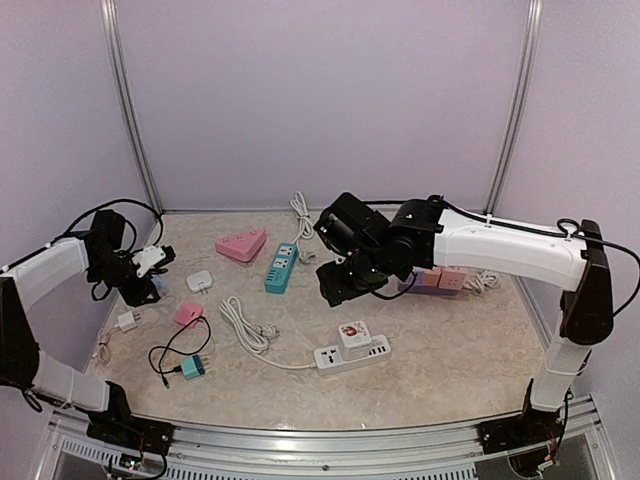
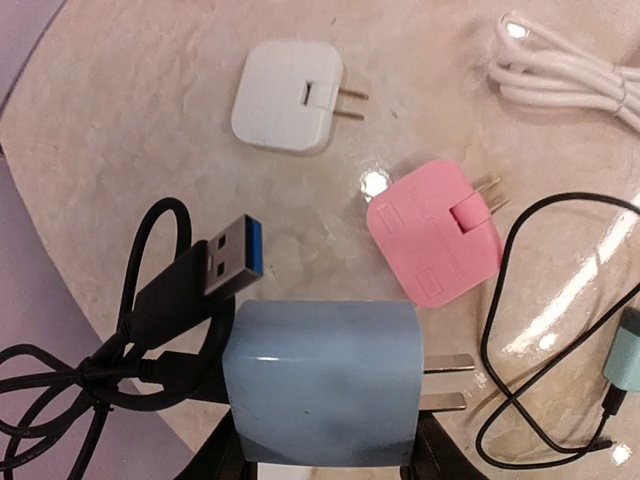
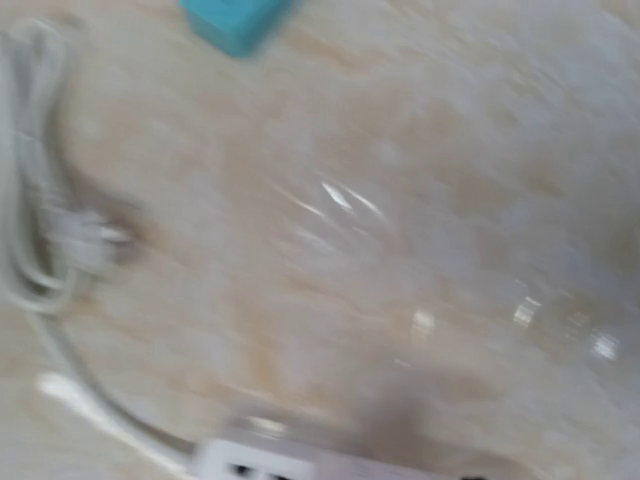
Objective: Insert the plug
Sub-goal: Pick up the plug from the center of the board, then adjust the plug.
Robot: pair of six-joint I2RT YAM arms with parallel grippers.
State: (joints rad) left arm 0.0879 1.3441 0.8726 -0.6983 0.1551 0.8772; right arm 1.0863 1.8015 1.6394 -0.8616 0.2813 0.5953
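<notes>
plug [image 2: 320, 380] in left tool [image 2: 325, 458], cube adapter [image 1: 353, 333] on white strip [image 1: 378, 352]

The right wrist view is motion-blurred throughout: a teal object [image 3: 235, 20] is cut off by the top edge and a white power strip [image 3: 270, 460] by the bottom edge. In the left wrist view, the blue charger [image 2: 320, 380] conceals most of the left gripper [image 2: 325, 450], and a teal adapter [image 2: 625, 360] is cropped at the right edge. In the top view, the right gripper [image 1: 335, 285] is visible but too dark to read as open or closed.
</notes>
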